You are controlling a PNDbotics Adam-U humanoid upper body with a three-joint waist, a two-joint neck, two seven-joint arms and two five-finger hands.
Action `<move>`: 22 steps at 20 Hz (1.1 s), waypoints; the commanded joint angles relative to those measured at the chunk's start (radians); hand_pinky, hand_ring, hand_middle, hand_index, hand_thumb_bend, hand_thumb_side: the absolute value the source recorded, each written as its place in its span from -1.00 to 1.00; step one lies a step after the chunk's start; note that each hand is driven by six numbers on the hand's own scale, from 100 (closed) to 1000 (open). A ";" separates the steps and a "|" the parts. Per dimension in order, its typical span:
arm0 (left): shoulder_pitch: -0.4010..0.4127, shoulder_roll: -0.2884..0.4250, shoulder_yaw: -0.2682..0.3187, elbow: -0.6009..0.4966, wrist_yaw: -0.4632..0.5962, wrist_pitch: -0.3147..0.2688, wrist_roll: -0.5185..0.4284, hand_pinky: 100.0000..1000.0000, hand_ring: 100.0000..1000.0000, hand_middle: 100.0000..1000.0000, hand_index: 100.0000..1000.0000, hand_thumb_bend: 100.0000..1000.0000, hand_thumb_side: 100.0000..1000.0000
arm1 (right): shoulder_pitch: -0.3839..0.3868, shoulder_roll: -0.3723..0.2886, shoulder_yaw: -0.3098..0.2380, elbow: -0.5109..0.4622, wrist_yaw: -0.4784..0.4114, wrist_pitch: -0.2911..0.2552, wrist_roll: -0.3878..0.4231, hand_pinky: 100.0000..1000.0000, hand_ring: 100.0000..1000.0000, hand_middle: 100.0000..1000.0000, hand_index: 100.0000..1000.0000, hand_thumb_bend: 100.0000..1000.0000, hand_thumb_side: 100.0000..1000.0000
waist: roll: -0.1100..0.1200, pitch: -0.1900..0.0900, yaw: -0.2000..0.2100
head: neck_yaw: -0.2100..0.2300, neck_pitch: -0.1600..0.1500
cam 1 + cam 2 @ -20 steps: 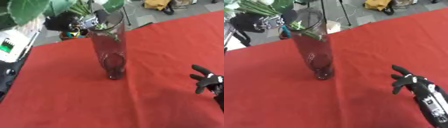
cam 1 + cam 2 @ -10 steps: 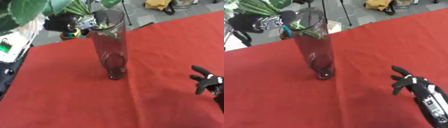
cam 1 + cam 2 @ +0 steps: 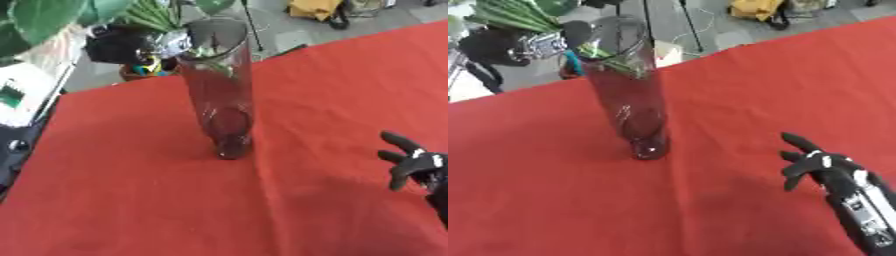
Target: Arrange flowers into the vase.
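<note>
A table (image 3: 131, 200) covered in a red cloth is filling most of both views, running askew so that its far edge is slanting from the left side up toward the upper right. A tall clear glass vase (image 3: 220, 90) is standing upright directly on the cloth, a little left of the middle and near the far edge, its round base (image 3: 647, 149) touching the fabric. A faint shadow is lying on the cloth near the lower right.

The tall clear glass vase (image 3: 219, 90) gleams glossy and smooth; the red tablecloth (image 3: 131, 200) under it looks matt, soft fabric.
</note>
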 commanded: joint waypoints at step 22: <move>-0.028 0.082 0.048 0.037 0.068 0.050 -0.163 0.98 1.00 1.00 1.00 -1.00 1.00 | 0.000 -0.009 0.004 -0.020 0.020 0.014 0.010 0.84 1.00 -0.21 0.25 -1.00 0.77 | 0.007 -0.020 -0.003 | 0.005 -0.006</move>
